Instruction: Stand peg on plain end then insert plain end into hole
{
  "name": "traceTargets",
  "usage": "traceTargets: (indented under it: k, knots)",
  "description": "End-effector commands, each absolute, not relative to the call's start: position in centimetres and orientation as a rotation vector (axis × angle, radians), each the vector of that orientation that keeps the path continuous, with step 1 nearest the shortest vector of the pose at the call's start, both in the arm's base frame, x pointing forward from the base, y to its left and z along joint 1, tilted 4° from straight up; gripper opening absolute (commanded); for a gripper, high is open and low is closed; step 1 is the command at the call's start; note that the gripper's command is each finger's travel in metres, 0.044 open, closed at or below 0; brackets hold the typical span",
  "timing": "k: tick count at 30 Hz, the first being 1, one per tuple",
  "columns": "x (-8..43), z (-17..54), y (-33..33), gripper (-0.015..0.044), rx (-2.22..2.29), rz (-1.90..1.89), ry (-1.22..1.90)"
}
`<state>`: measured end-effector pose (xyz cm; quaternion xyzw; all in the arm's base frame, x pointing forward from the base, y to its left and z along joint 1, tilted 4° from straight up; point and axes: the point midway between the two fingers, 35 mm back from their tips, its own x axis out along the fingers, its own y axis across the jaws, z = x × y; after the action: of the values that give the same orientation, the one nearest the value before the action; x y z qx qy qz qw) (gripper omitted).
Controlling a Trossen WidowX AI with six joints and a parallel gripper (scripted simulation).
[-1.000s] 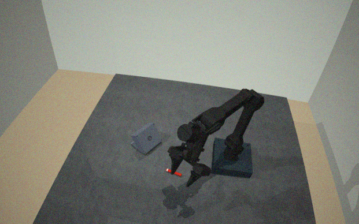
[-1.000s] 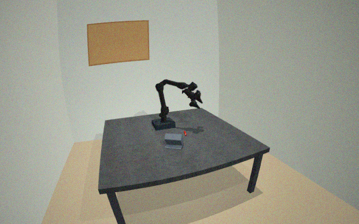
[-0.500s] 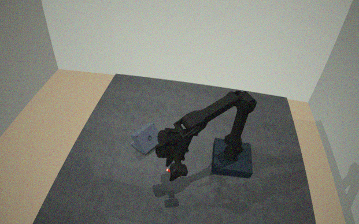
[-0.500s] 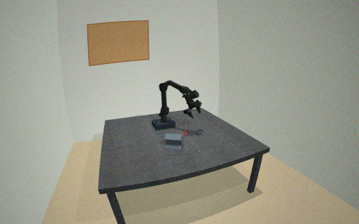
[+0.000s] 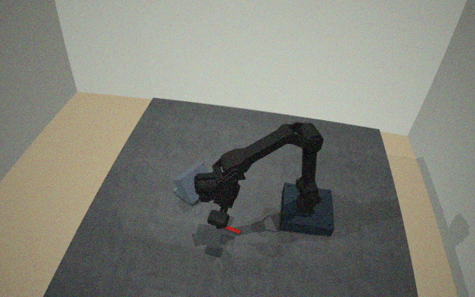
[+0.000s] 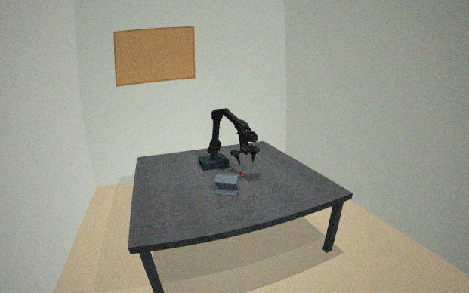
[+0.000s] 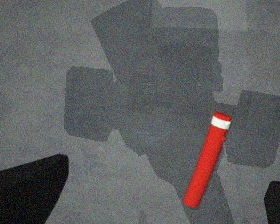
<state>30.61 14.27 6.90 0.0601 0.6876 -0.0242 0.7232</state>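
Note:
The red peg (image 5: 233, 230) (image 6: 242, 174) (image 7: 206, 165) lies on its side on the table. In the wrist view its white band is at the upper end and its plain end points down the picture; in the top view the banded end is hidden behind the gripper. My gripper (image 6: 246, 163) (image 7: 170, 181) is open and empty, pointing down above the table, with the peg below it and between the fingertips in the wrist view. The sloped panel (image 5: 188, 184) (image 6: 226, 181) stands on the table near the peg; its hole does not show in any view.
The dark grey table (image 5: 135, 237) (image 6: 171, 211) carries the arm's blue base plate (image 5: 307, 226) (image 6: 214, 162). In the top view the arm covers part of the panel. The arm's shadow falls around the peg.

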Motion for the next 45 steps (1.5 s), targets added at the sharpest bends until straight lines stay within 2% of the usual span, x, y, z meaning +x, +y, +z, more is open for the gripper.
traceTargets:
  k: [1, 45]
  knots:
    - [30.7, 5.4, 11.8, 0.044, 0.165, -0.203, 1.575]
    - [30.7, -0.6, 11.3, 0.044, 0.169, -0.225, 1.583]
